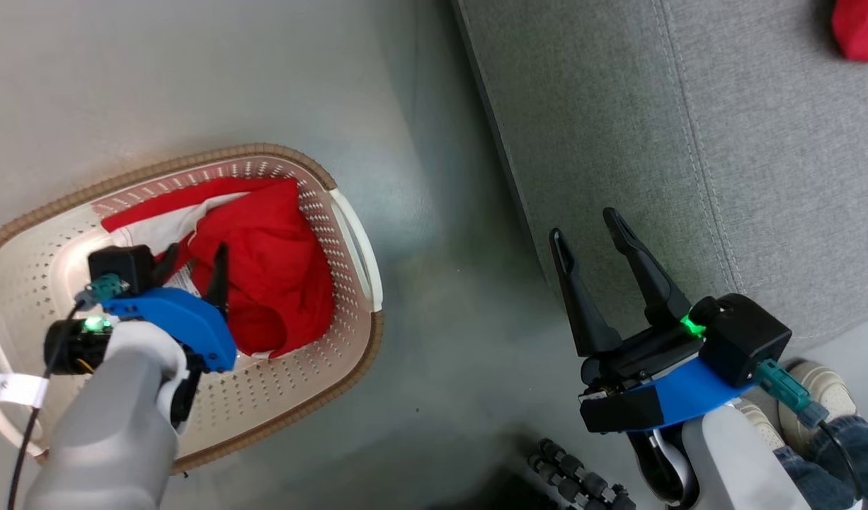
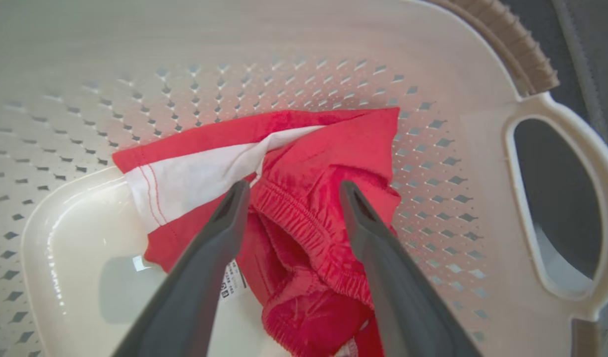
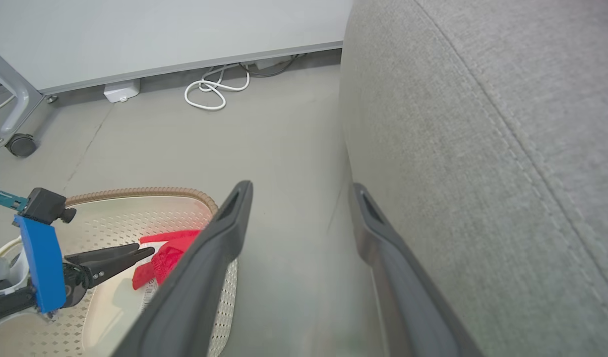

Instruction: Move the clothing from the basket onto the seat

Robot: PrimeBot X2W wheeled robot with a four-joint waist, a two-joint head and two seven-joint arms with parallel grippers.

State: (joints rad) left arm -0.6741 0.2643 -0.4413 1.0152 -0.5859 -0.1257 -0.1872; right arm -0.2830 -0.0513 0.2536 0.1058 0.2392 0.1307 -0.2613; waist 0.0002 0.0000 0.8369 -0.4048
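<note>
Grey floor (image 1: 441,283) carried the basket (image 1: 214,152), the seat (image 1: 689,142) near it; one red garment (image 1: 278,269) lay bunched toward the basket's far wall; another red piece (image 1: 862,28) rested far back on the seat; the left gripper (image 1: 197,251) hovered over the garment, jaws wide, holding nothing; the right gripper (image 1: 584,225) hung wide and empty by the seat's edge. Pick-up seemed in hand; next, the left gripper would need to sink and close on a thick fold.

Red garment (image 1: 861,28) on the seat (image 1: 689,142): cut off by top-right corner. Basket (image 1: 193,159): near end hidden under left forearm (image 1: 101,439). Tag (image 2: 233,281) on basket clothing (image 2: 304,148): print unreadable. Shoe (image 1: 834,386): half behind right arm (image 1: 731,453).
</note>
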